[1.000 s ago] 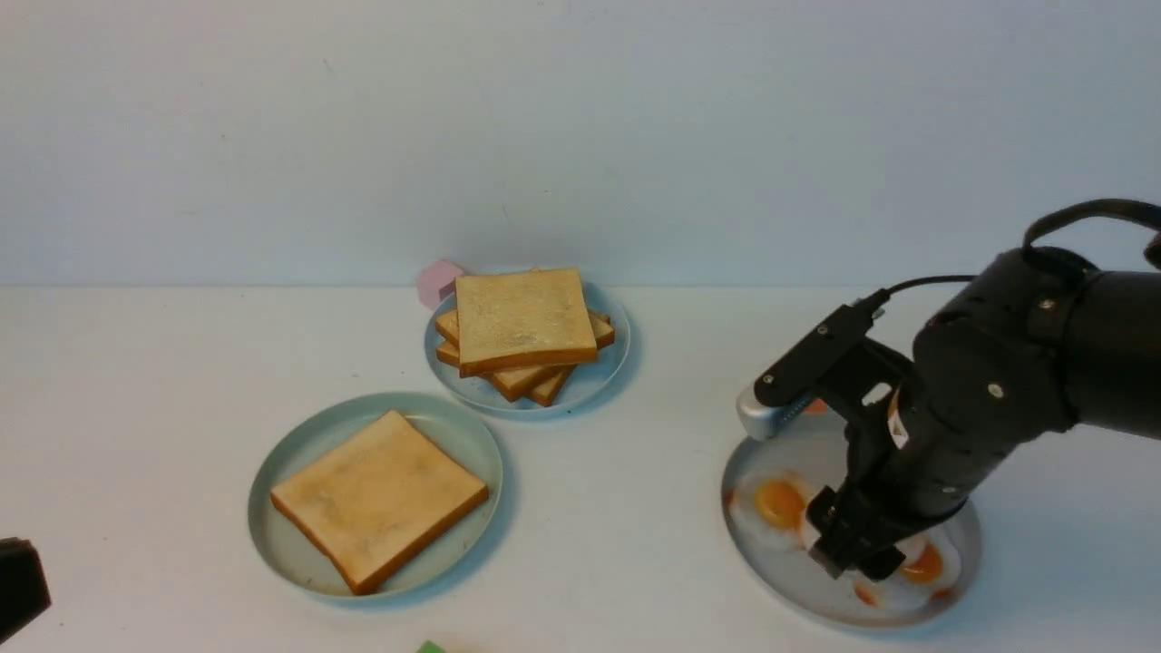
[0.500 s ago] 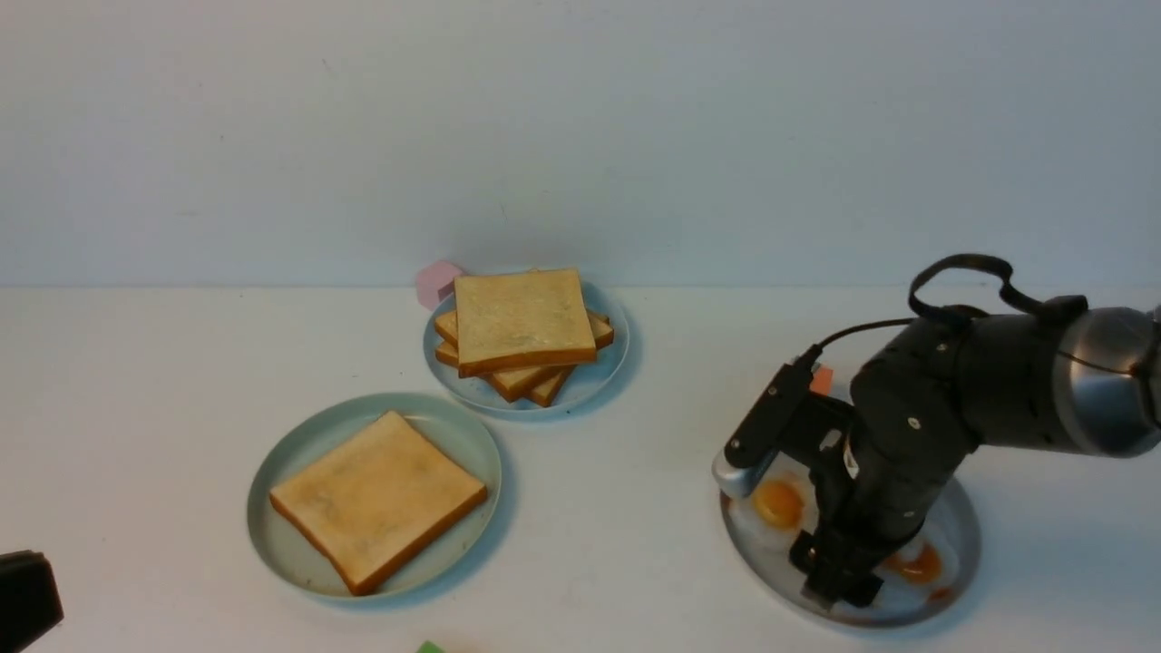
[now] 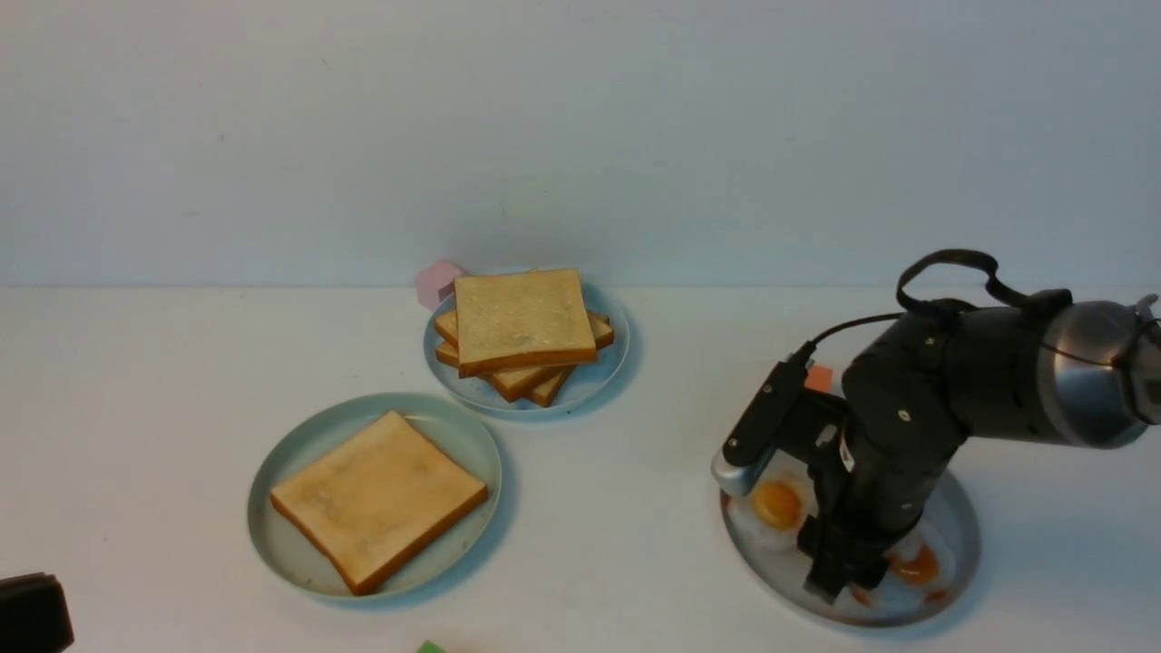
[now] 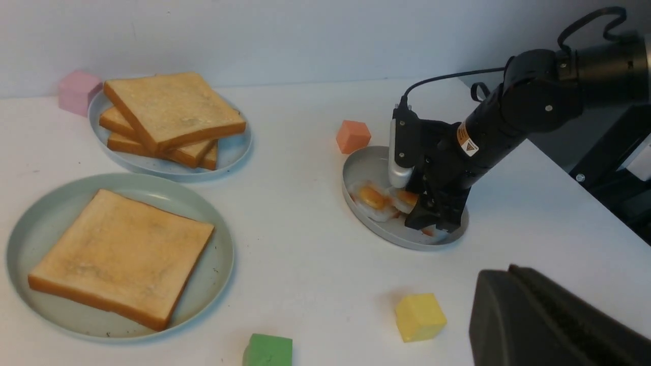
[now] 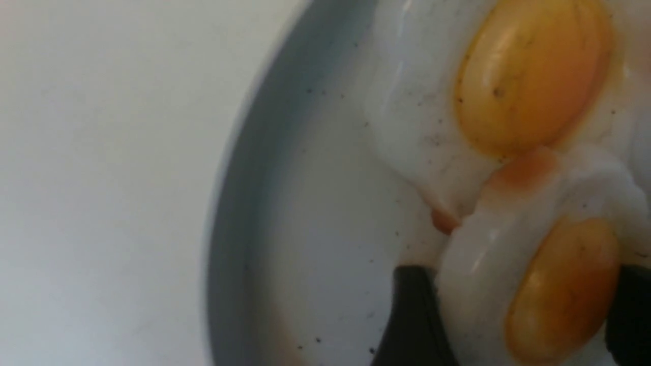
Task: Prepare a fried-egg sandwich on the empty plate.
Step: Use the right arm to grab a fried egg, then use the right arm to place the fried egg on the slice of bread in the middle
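The empty plate [image 3: 281,553] is pale mint green and holds one toast slice [image 3: 376,497], lying flat. No fried-egg sandwich is on it. Several fried eggs [image 3: 778,503] lie overlapping on a grey plate [image 3: 961,526] at the right. My right gripper [image 3: 843,580] points down into that plate. In the right wrist view its dark fingers [image 5: 407,315] press both sides of one fried egg [image 5: 539,284], whose white bulges up between them. My left gripper [image 3: 32,612] is raised at the front left corner, shut and holding nothing.
A pile of plain toast [image 3: 523,319] rests on a small pale blue plate [image 3: 594,381] at the back. Foam cubes lie about: pink [image 3: 438,279] behind the pile, orange [image 3: 819,377] behind the grey plate, yellow [image 4: 420,316] and green [image 4: 268,351] near the front.
My right arm came down into the grey plate and its jaws narrowed onto one egg. My left gripper sank slightly lower at the front left corner.
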You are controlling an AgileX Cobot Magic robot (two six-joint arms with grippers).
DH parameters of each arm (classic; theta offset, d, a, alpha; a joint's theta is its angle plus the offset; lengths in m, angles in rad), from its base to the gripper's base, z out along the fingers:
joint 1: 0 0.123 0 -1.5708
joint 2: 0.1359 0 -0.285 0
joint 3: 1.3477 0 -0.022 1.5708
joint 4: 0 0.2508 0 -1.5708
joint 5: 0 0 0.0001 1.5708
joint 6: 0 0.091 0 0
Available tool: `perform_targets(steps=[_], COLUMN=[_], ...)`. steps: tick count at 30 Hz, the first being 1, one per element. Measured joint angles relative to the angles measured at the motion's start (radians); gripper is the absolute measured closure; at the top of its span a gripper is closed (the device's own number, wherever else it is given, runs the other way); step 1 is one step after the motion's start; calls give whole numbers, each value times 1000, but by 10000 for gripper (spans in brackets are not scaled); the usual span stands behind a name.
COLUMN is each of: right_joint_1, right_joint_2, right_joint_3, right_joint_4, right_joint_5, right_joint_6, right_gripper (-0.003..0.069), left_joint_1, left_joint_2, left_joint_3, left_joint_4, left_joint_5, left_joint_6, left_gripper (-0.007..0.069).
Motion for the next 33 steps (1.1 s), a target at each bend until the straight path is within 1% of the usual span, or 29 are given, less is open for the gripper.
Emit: perform_targets(steps=[4, 6, 7, 8, 9, 10, 11, 12, 20, 23, 25, 27, 28, 29, 30, 31, 32, 33], right_joint_1=[0, 0, 0, 0, 0, 0, 0, 0, 3, 17, 65, 92, 146, 153, 226, 235, 268, 330], right_joint_2=[-4, -24, -39, -63, -77, -81, -97, -116, -137, -157, -197, -214, -229, -229, -229, -227, -218, -190], right_joint_3=[-14, -29, -38, -50, -58, -59, -68, -72, -78, -98, -157, -184, -242, -242, -304, -310, -345, -395], right_joint_4=[0, 6, 9, 11, 11, 11, 11, 16, 24, 22, 10, 5, 4, 4, 12, 13, 24, 50], right_joint_5=[27, 59, 79, 95, 103, 105, 113, 122, 160, 185, 224, 235, 251, 252, 258, 258, 257, 245], right_joint_6=[-6, -6, -6, -6, -6, -6, -6, -6, -5, 15, 71, 94, 130, 130, 157, 159, 172, 184], right_gripper=[184, 224, 293, 423, 505, 523, 586, 605, 598, 598, 598, 598, 598, 598, 598, 598, 598, 598], left_joint_1=[0, 0, 0, 0, 0, 0, 0, 0, 0, 0, 0, 0, 0, 0, 0, 0, 0, 0], left_joint_2=[0, 0, 0, 0, 0, 0, 0, 0, 0, 0, 0, 0, 0, 0, 0, 0, 0, 0], left_joint_3=[0, 0, 0, 0, 0, 0, 0, 0, 0, 0, 0, 0, 0, 0, 0, 0, 0, 0], left_joint_4=[-1, -1, -1, -1, -1, -1, -1, -1, -2, 6, 38, 56, 83, 83, 107, 109, 124, 147], left_joint_5=[20, 34, 41, 46, 47, 47, 47, 48, 50, 62, 74, 76, 75, 75, 68, 67, 61, 59], left_joint_6=[0, 0, 0, 0, 0, 0, 0, 0, 0, 0, 0, 0, 0, 0, 0, 0, 0, -6], left_gripper=[638, 638, 638, 638, 638, 638, 638, 638, 638, 638, 638, 638, 638, 638, 638, 638, 638, 638])
